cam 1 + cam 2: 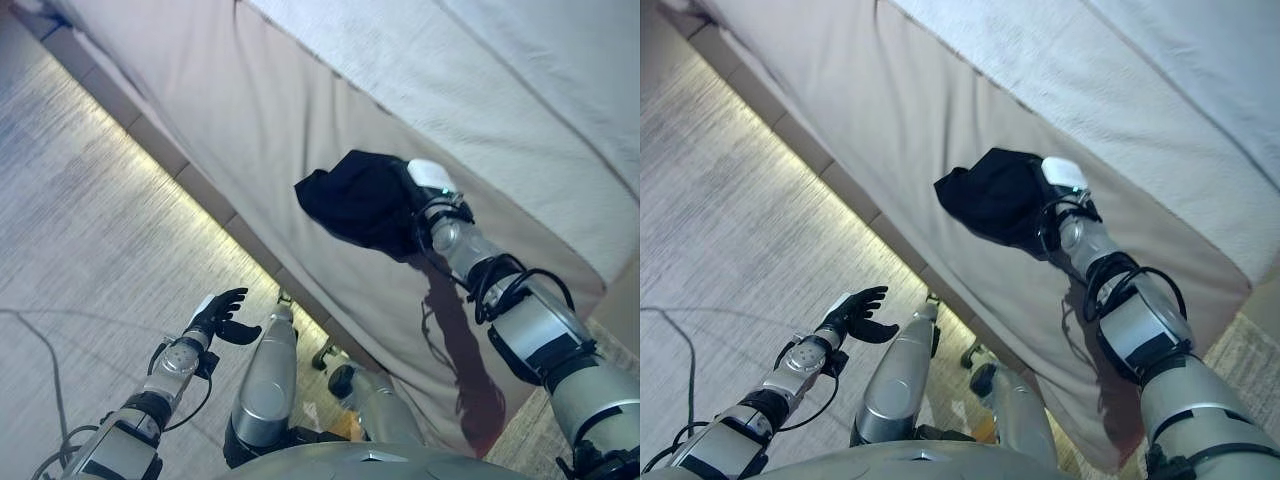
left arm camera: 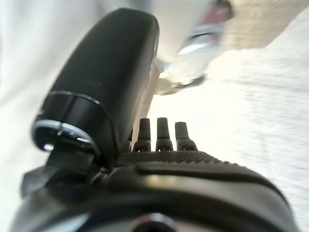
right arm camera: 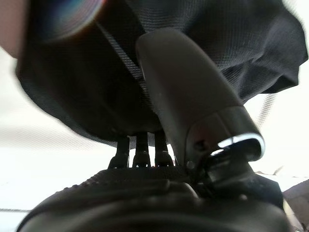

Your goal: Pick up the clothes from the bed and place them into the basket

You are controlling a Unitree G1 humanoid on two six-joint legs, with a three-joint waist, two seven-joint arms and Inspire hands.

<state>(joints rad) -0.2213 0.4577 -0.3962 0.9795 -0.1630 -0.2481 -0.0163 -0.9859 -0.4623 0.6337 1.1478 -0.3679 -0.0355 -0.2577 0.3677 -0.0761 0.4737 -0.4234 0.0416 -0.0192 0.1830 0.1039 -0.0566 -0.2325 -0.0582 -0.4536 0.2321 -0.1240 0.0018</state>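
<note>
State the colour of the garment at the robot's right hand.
Black, plain: the garment at the right hand shows best in the left eye view.

One garment, one bed, two hands

A single bunched black cloth garment [image 1: 355,200] sits at the centre of the frame, the only piece of clothing in sight. One wide bed with a beige fabric cover [image 1: 250,120] runs from upper left to lower right. Two dark robot hands show: the right hand [image 1: 425,200] at the garment (partly buried in it), the left hand [image 1: 218,315] at lower left.
</note>
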